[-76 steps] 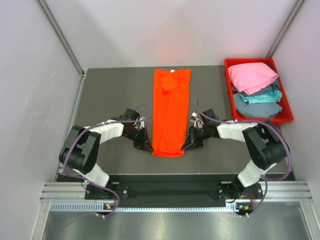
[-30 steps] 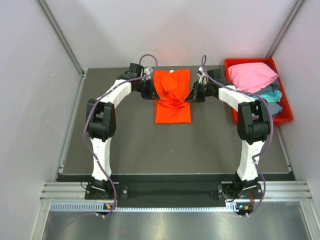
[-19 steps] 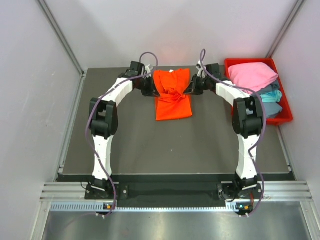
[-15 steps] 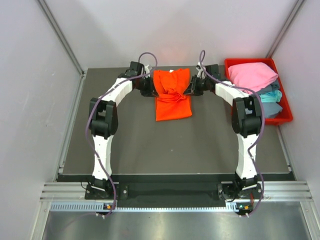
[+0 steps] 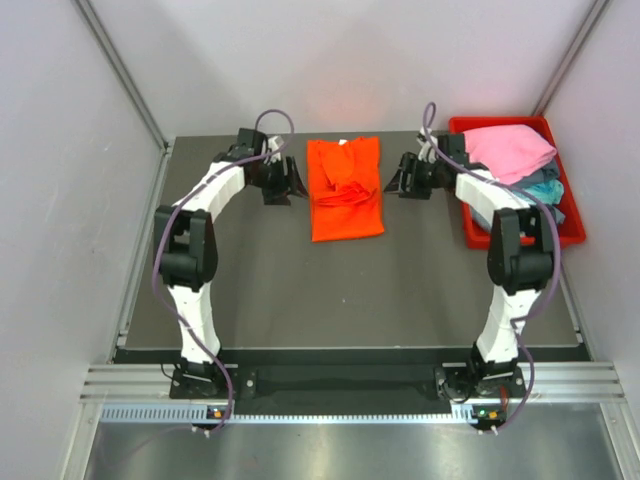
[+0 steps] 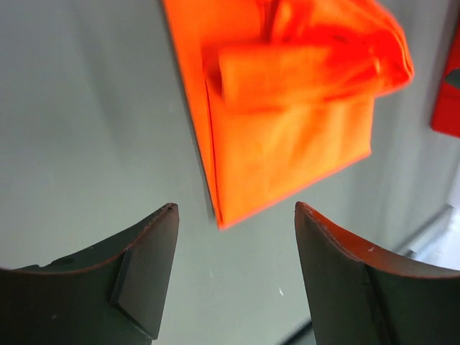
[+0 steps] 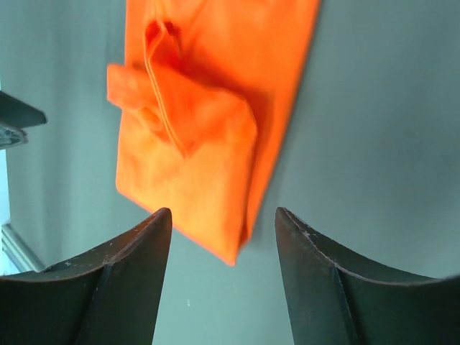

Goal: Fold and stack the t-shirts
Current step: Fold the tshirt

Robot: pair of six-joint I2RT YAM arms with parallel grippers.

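orange t-shirt [image 5: 346, 192]: folded, far middle of table [image 5: 300, 290], long axis far-near | left gripper [image 5: 283, 183]: jaws apart, empty, just left of it | right gripper [image 5: 408, 182]: jaws apart, empty, just right, equally near | remaining t-shirts [image 5: 512, 152]: red bin [image 5: 510, 120], far right

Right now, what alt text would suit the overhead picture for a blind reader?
A folded orange t-shirt lies on a table between the robot's open left hand and right hand, neither touching it. A red bin holds more shirts.
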